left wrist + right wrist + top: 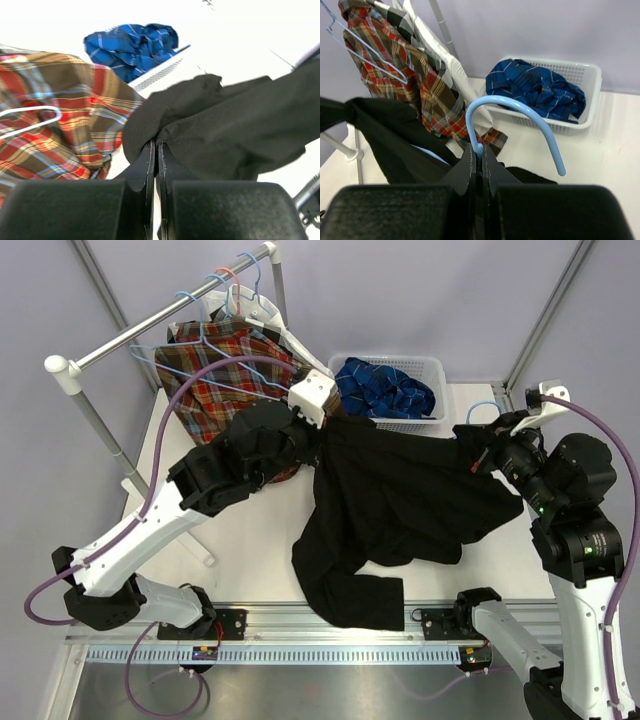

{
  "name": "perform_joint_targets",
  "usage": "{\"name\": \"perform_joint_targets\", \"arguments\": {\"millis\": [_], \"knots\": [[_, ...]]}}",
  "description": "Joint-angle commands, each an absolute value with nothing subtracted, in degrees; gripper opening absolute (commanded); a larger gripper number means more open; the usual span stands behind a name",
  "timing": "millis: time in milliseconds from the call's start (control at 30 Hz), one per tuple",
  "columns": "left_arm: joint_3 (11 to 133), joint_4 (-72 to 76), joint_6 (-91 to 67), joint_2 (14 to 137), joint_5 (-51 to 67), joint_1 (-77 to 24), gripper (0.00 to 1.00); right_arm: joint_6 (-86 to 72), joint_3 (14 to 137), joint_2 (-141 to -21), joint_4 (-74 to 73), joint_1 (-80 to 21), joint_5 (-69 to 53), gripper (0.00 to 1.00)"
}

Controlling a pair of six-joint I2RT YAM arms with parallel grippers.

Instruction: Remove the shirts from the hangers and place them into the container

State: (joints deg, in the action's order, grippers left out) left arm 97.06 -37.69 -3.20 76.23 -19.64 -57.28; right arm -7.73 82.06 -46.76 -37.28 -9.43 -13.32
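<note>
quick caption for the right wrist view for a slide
Right gripper shut on the hook of a light blue hanger beside the black shirt, blue plaid shirt in the basket behind.

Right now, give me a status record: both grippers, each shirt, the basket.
left gripper: shut on black shirt
right gripper: shut on hanger, at its hook
black shirt: held up between the grippers, hanger seemingly partly inside
basket: holds blue shirt only
red shirt: hung on rail
white shirt: on rail, behind red shirt
</note>
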Motion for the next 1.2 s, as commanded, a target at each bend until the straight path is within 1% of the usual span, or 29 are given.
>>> {"name": "perform_joint_targets", "arguments": {"millis": [0, 233, 300, 400, 500, 567, 667, 700, 733, 767, 800, 833, 900, 933, 967, 1033, 1167], "knots": [[98.88, -38.50, -1.75, 75.41, -25.33, -54.84, 0.00, -8.96, 80.60, -43.69, -32.44, -8.96, -13.46, 0.00], [90.28, -37.79, -8.78, 72.87, -12.94, -54.84, 0.00, -14.41, 83.67, -44.30, -32.08, -8.96, 2.43, 0.00], [87.20, -37.10, -9.75, 71.29, -12.13, -54.84, 0.00, -15.03, 83.85, -44.38, -31.20, -8.96, 4.38, 0.00], [84.82, -35.08, -10.55, 67.42, -10.46, -54.93, 0.00, -14.07, 84.81, -45.79, -31.73, -8.96, 4.66, 0.00], [84.64, -32.97, -9.76, 63.99, -10.28, -54.93, 0.00, -12.57, 83.24, -46.84, -31.91, -8.96, 3.52, 0.00], [85.60, -32.96, -8.53, 63.72, -9.41, -54.93, 0.00, -12.92, 80.60, -45.97, -29.63, -8.88, 2.55, 0.00], [84.99, -32.96, -9.22, 65.12, -4.76, -54.93, 0.00, -14.76, 80.59, -45.70, -26.99, -8.96, 0.18, 0.00], [84.56, -32.78, -9.92, 65.82, -1.61, -54.93, 0.01, -15.11, 81.20, -45.96, -26.55, -8.96, -1.74, 0.00], [83.59, -32.61, -10.98, 66.53, -0.71, -55.45, 0.06, -15.38, 83.13, -46.66, -26.11, -9.05, -2.98, 0.00], [83.06, -32.09, -11.25, 67.49, -0.36, -55.89, 0.14, -15.38, 84.28, -47.19, -26.02, -8.97, -3.42, 0.00], [82.36, -31.38, -11.25, 67.93, 0.95, -56.77, 0.42, -15.21, 85.42, -47.55, -25.93, -8.96, -3.86, 0.00], [80.79, -30.85, -11.51, 68.03, 1.84, -56.95, 0.53, -14.42, 87.43, -48.16, -25.58, -8.96, -4.91, 0.00], [79.46, -28.93, -11.86, 67.68, 2.63, -56.95, 0.68, -13.89, 89.38, -48.78, -25.49, -8.88, -5.62, 0.00], [78.58, -28.48, -11.78, 67.50, 2.55, -56.95, 0.83, -13.36, 91.30, -49.39, -25.75, -8.96, -5.97, 0.00], [78.23, -28.04, -11.52, 67.24, 2.37, -56.95, 0.89, -13.27, 92.10, -49.66, -25.84, -8.96, -6.32, 0.00], [77.70, -28.04, -10.64, 66.71, 0.89, -56.87, 0.99, -13.36, 93.94, -50.36, -25.67, -8.96, -7.12, 0.00], [75.86, -28.04, -10.55, 64.26, 1.32, -54.67, 0.99, -13.97, 94.92, -50.71, -24.52, -8.96, -8.26, 0.00]]}}
